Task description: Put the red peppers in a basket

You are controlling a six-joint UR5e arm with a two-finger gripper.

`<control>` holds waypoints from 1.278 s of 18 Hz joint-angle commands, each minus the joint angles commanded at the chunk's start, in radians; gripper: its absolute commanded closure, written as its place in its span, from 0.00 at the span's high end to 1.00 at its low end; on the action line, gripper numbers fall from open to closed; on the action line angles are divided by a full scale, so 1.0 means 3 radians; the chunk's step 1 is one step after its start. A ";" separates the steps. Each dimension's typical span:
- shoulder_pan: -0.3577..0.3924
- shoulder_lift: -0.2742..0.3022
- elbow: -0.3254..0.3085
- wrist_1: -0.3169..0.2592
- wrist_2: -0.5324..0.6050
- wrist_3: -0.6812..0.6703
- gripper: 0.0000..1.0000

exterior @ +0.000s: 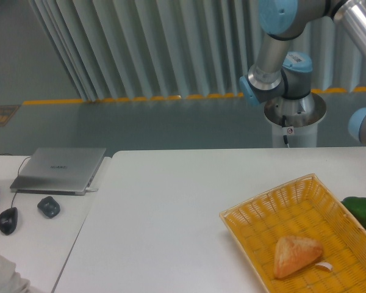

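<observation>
— Camera view: what do you see?
— I see the basket [305,235] at the table's [171,213] right, bread [296,255] inside, a green pepper [361,211] just beside it.
— Red pepper? Fingers?
— No red pepper visible. The arm [280,49] runs off frame, so I cannot tell.

Wide bare stretch of white table [171,207] left of the basket [256,213], bread piece [296,256] filling the basket's middle, green pepper [361,210] just beside its right rim, laptop [60,169] and mouse [7,220] well apart on the left desk, arm [280,55] overhead at the rear right
</observation>
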State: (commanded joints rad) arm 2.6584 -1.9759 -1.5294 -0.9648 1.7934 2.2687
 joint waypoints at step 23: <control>-0.1406 0.0410 -0.0542 -0.0251 -0.0179 -0.3210 0.19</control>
State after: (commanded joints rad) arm 2.2366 -1.8530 -1.6920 -1.0400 1.7397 1.3057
